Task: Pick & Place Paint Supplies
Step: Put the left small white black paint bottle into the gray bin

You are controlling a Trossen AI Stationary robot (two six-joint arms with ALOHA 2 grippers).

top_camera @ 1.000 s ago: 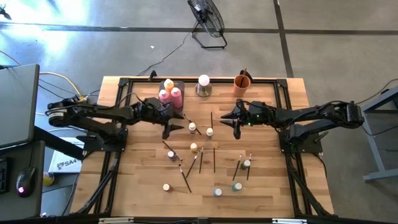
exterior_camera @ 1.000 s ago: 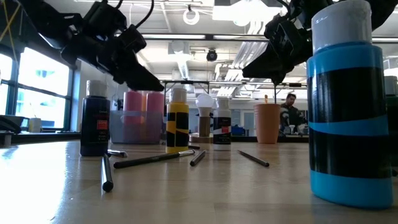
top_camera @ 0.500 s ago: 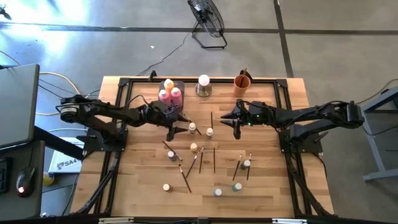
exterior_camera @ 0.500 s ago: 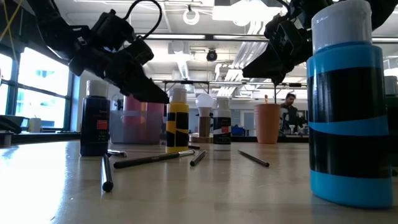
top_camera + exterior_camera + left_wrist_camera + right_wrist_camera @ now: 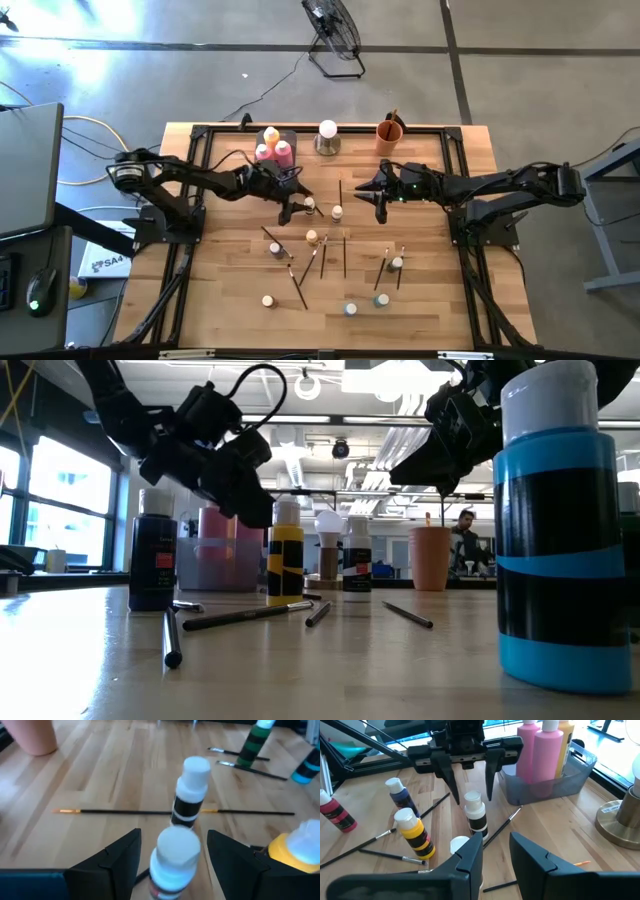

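My left gripper [image 5: 297, 209] hangs open low over the table's middle. Its two fingers stand on either side of a small white-capped paint bottle [image 5: 174, 860] with a black label, apart from it. A second white-capped bottle [image 5: 191, 790] stands just beyond, with a thin paintbrush [image 5: 125, 811] lying behind it. My right gripper [image 5: 374, 203] waits open above the table, right of centre, facing the left one, with nothing between its fingers. Other small bottles [image 5: 312, 237] and dark brushes [image 5: 344, 255] lie scattered over the near half of the table.
A grey tray [image 5: 288, 136] at the far left-centre holds two pink bottles [image 5: 283, 151] and a yellow one. A white ball on a metal base [image 5: 327, 131] and an orange cup [image 5: 389, 133] stand along the far edge. A blue bottle [image 5: 555, 530] stands near the front edge.
My left gripper has moved toward the table's right edge and a little down, staying open, until its fingers stand around the small white-capped bottle. No bottle or brush has moved.
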